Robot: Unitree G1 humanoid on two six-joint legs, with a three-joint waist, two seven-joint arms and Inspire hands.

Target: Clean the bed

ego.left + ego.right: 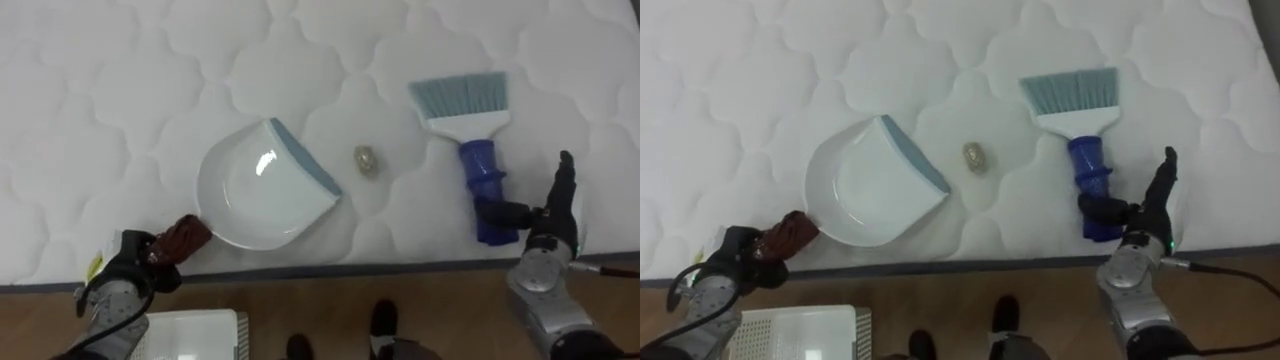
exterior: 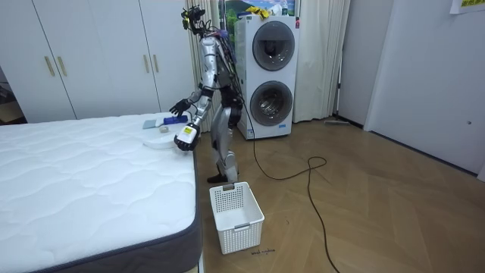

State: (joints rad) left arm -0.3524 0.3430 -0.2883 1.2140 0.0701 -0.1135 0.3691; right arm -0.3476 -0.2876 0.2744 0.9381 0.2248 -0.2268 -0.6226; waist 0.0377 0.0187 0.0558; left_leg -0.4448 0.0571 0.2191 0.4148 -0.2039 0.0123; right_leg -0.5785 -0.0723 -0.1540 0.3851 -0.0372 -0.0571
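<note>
Your left hand [image 1: 130, 262] is clenched round the brown handle [image 1: 185, 237] of the white dustpan [image 1: 255, 195], which lies flat on the bed [image 1: 100, 100] with its blue-grey lip turned toward the small scrap [image 1: 366, 160] just beside it, so that one short sweep should carry the scrap in. The brush [image 1: 478, 150] lies on the far side of that scrap, bristles pointing away from you and its blue handle toward the bed's edge, within easy reach of your right arm.

Your right hand [image 1: 550, 225] is not gripping yet: its fingers [image 1: 565, 175] stand straight and released beside the end of the brush handle, with the thumb stretched across toward it. Whether the thumb touches the handle you cannot tell from here.

Judging by this, the next step is to close round the brush handle, then draw the bristles over the scrap toward the pan. In the room view you stand at the bed's side, a white basket [image 2: 235, 212] on the floor nearby, presumably for emptying the pan.
</note>
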